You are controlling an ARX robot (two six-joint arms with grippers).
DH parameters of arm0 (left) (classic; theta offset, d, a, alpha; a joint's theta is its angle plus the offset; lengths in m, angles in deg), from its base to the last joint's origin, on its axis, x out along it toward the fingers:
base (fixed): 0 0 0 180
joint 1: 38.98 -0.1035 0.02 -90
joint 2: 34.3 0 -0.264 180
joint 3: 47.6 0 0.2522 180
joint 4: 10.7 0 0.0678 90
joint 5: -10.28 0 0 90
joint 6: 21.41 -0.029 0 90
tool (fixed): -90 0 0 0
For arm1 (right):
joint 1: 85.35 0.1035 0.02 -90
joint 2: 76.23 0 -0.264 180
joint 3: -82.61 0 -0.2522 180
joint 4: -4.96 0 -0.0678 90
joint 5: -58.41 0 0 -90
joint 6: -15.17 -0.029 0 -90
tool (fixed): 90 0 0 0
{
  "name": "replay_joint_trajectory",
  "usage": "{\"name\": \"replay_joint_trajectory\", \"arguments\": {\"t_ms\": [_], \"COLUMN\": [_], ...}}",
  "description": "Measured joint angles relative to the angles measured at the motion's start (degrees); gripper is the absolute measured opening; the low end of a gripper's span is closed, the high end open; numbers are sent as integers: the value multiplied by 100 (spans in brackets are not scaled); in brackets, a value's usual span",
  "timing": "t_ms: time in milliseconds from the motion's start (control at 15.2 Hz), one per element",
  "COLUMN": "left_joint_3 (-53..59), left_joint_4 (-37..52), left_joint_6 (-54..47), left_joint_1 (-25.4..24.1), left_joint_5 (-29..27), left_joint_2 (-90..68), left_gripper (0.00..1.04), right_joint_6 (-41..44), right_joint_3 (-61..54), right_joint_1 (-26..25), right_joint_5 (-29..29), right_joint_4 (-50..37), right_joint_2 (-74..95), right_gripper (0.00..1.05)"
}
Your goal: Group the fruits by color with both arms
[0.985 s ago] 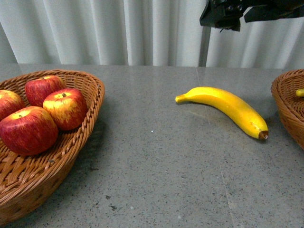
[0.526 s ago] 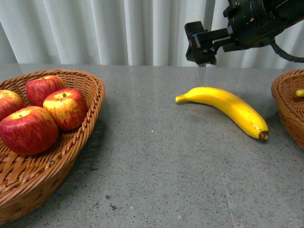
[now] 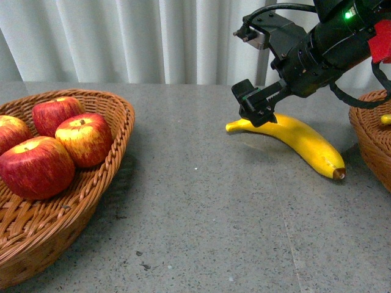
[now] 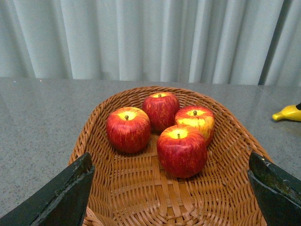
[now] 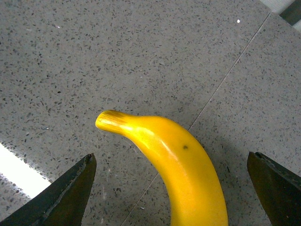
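Yellow banana (image 3: 293,137), one, lay on grey table (image 3: 195,201) right of centre; my right gripper (image 3: 253,107) hung over its stem end, jaws wide apart, pick-up pending: I judged next came lowering, closing.

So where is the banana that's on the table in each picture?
Front view: the banana lies right of centre, its stem end below the right gripper.
Left wrist view: only its yellow tip shows at the picture's edge, beyond the apple basket.
Right wrist view: it fills the middle, between the open fingers.
Shared landmark: the grey speckled table.
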Motion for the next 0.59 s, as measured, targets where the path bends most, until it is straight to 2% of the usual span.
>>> {"name": "replay_joint_trajectory", "arguments": {"t_ms": [263,591], "left_joint_3": [0,0], "left_joint_4": [-2,0], "left_joint_6": [0,0], "left_joint_1": [0,0], "left_joint_5": [2,0], "left_joint_2": [0,0], "left_gripper": [98,98], "right_joint_6": [214,424], "right_joint_3": [297,402], "right_joint_1": [17,-22], "right_joint_5": [160,623], "right_joint_4": [400,522], "right_joint_2": [280,459], "right_gripper": [98,98]}}
